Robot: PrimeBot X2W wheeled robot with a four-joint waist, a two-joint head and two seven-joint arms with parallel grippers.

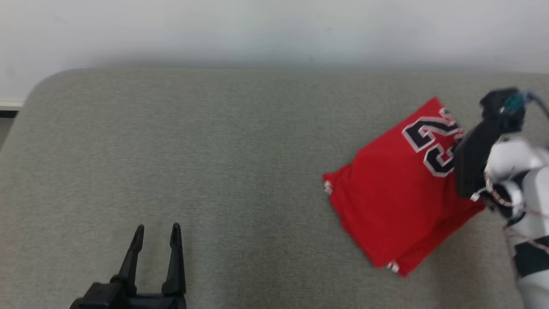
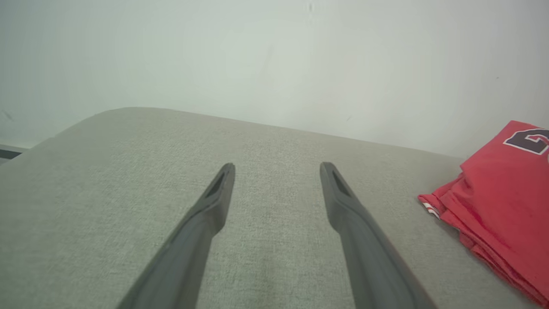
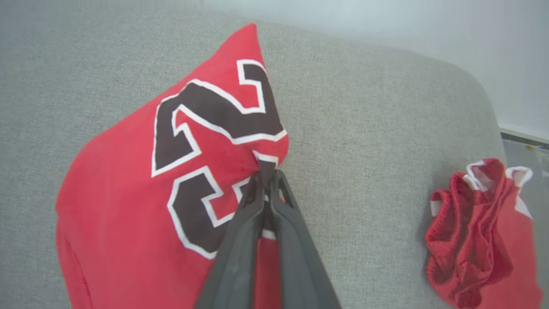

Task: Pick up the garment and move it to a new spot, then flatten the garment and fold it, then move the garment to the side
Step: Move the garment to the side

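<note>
**Garment (image 1: 394,193) being pinched at its numbered edge, ready for the move aside**

Folded into a compact red rectangle, the garment is being lifted by its pinched edge near the right end of the grey counter (image 1: 214,163). The folding looks finished, so this is probably the start of the last step. The right gripper (image 3: 268,178) is pressing its fingers (image 3: 246,214) together on a tuck of cloth beside the black number. That is likely so the whole stack can be moved aside by one edge. The left gripper (image 1: 156,234) is hovering over bare counter at the near left, well apart from the garment. Its fingers are spreading wide and gripping nothing, seemingly to stay out of the way.

The head view is hiding the pinch behind the right wrist, though it is giving most of the garment's outline. The right wrist view is showing the pinch itself. It is also showing a second, crumpled red bundle (image 3: 476,231) near the counter's rounded end. The left wrist view is revealing the stacked layers along the garment's side.
</note>
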